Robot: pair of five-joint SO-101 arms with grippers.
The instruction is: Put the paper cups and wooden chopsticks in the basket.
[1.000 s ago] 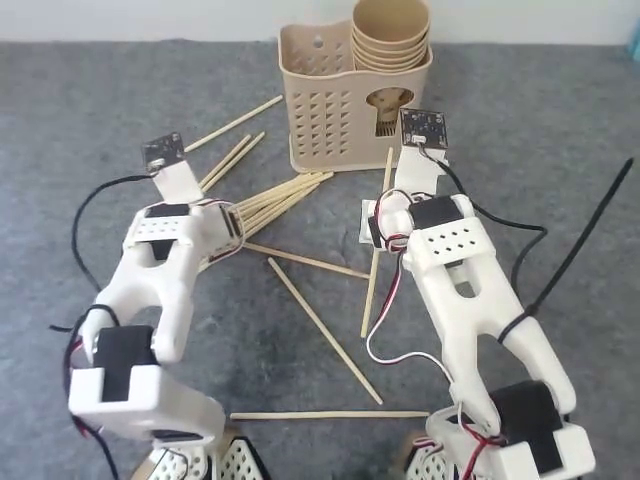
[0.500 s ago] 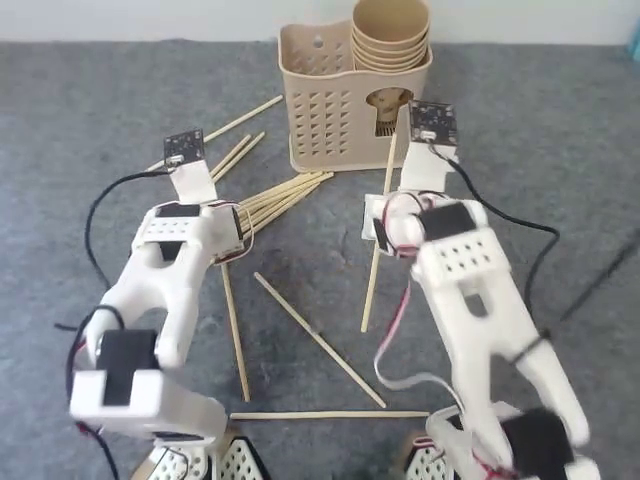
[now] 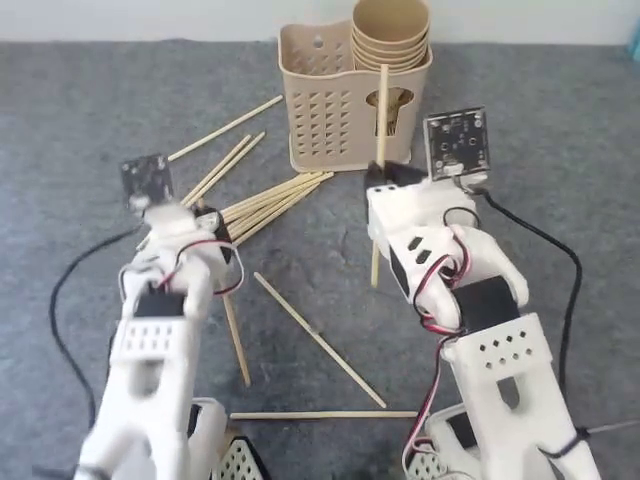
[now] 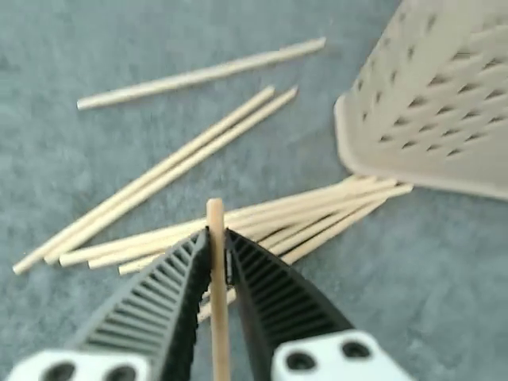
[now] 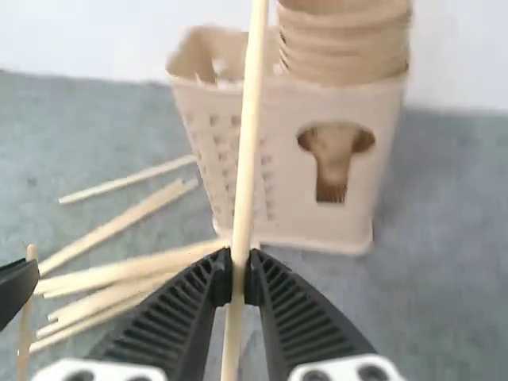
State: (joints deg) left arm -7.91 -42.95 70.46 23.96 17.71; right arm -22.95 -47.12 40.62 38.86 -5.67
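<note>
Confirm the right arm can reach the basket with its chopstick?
Probably yes. The right gripper is shut on a raised chopstick close before the basket; nothing stands between, and the compartment beside the paper cups looks open.

Matt bare wooden chopsticks (image 3: 318,340), smooth beige plastic basket (image 3: 320,115), matt brown paper cups (image 3: 390,35), rough fuzzy grey felt mat (image 3: 560,120).

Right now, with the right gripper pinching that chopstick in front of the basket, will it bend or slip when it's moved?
Probably stiff: the chopstick runs straight through the right gripper. It looks thin and smooth, pinched at one spot with much length beyond, so it may pivot or slide. Likely light, so brushing the basket could tilt it.
</note>
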